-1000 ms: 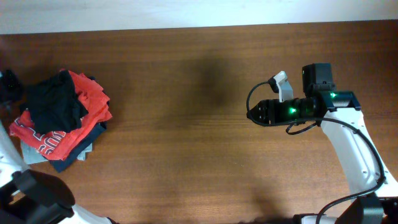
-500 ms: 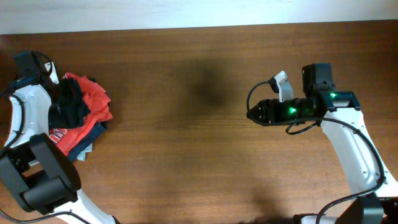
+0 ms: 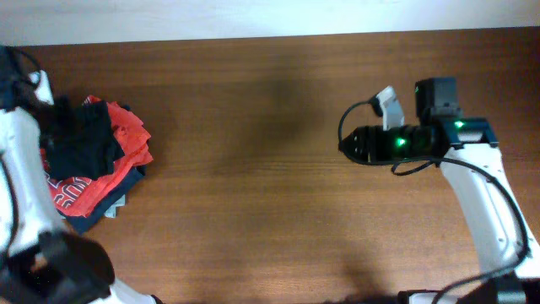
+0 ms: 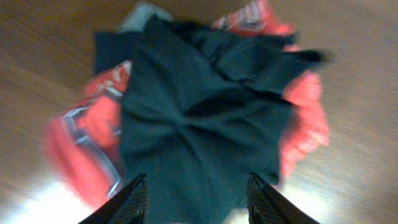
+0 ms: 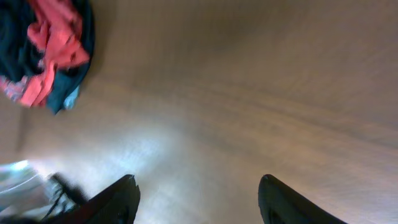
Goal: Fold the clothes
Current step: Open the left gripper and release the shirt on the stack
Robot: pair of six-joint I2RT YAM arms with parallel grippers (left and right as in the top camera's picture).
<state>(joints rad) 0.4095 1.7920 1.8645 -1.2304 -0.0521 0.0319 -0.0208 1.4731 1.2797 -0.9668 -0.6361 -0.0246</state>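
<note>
The clothes (image 4: pixel 199 112), a plain near-black garment, lie crumpled on top of a pile at the table's far left (image 3: pixel 80 139). My left gripper (image 4: pixel 198 200) hovers well above it. Its fingers (image 4: pixel 127 200) stand apart above the dark cloth and grip nothing. The view is blurred, but the tips are clear of the fabric. My right gripper (image 5: pixel 199 199) is open over bare wood at the right side of the table (image 3: pixel 346 143), far from the pile.
Under the dark garment lie a red shirt with white lettering (image 3: pixel 126 139) and folded navy and grey garments (image 3: pixel 97 215). The pile shows small in the right wrist view (image 5: pixel 53 37). My white left arm (image 3: pixel 21 169) runs along the pile's left edge.
My left gripper has gone from shut to open above the dark garment, and the left arm has swung back toward the table's left edge. The right arm has barely shifted.
</note>
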